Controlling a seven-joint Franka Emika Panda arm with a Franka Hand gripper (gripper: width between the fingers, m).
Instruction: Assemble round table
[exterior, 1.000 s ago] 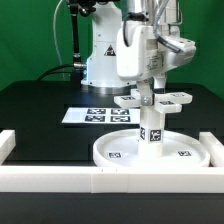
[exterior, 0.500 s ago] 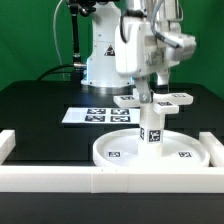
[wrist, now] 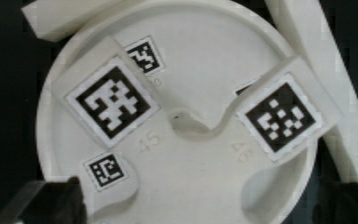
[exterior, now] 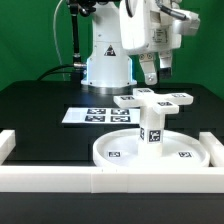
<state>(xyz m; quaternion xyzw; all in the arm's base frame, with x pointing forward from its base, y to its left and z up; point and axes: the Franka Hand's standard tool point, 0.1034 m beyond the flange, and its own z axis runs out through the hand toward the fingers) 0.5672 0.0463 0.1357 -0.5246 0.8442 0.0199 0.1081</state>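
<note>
My gripper [exterior: 156, 70] hangs open at upper right, clear above the cross-shaped foot [exterior: 152, 99]; leg [exterior: 151, 128] upright on disc [exterior: 118, 152].

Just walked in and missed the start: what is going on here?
A single robot arm is putting together a small white round table. The round disc lies on the black table against the white border bars, with the leg standing upright at its middle and the cross-shaped foot on top. The gripper is open and holds nothing; it has just let go and lifted above the foot.
</note>
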